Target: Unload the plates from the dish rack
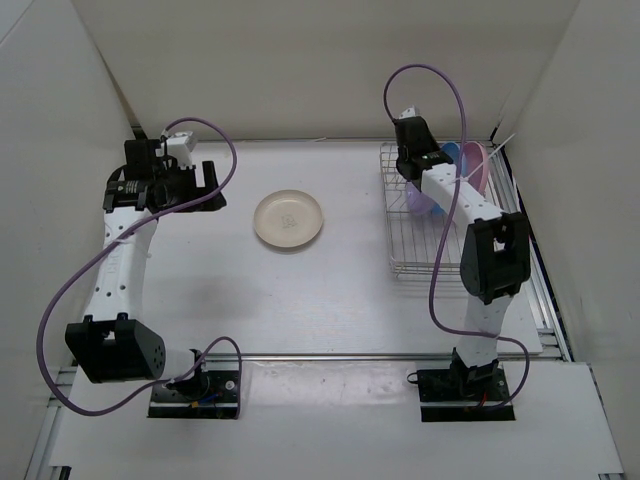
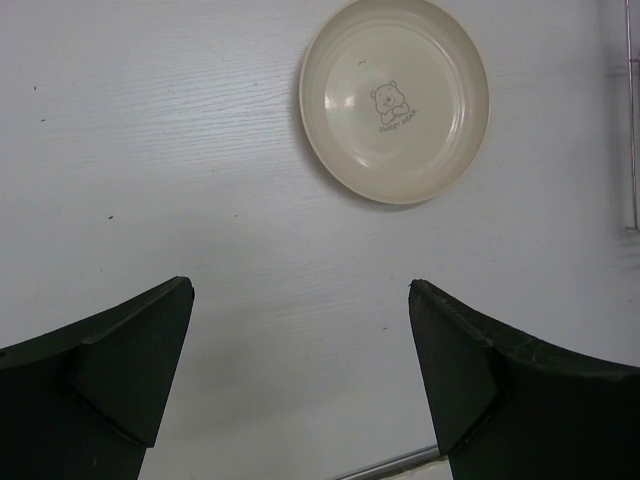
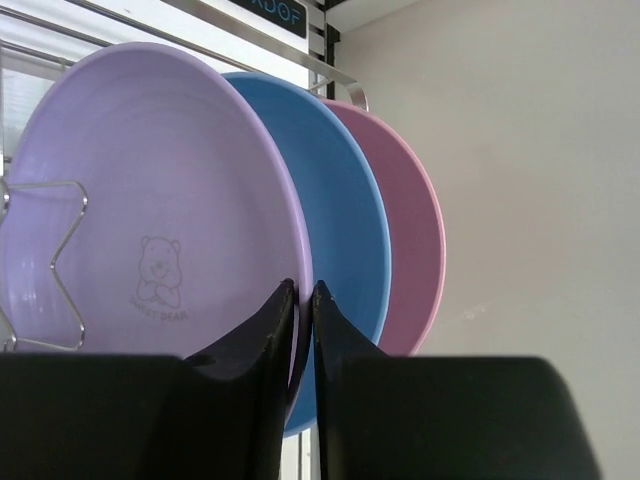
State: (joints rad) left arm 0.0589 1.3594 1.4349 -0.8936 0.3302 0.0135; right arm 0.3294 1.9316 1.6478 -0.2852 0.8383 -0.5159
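Observation:
The cream-white plate (image 1: pixel 289 219) lies flat on the table centre; it also shows in the left wrist view (image 2: pixel 396 98). The lilac-purple plate (image 3: pixel 140 210), blue plate (image 3: pixel 345 200) and pink plate (image 3: pixel 415 230) stand upright in the silver wire dish rack (image 1: pixel 415 250) at the right. My right gripper (image 3: pixel 303 290) is shut on the lilac plate's rim, one finger on each side. In the top view the right gripper (image 1: pixel 415 165) is at the rack's far end by the plates (image 1: pixel 470 165). My left gripper (image 2: pixel 300 290) is open and empty above bare table, left of the cream plate.
White walls enclose the table on three sides; the right wall runs close behind the rack. A metal rail (image 1: pixel 380 355) runs along the table's near edge. Purple cables loop from both arms.

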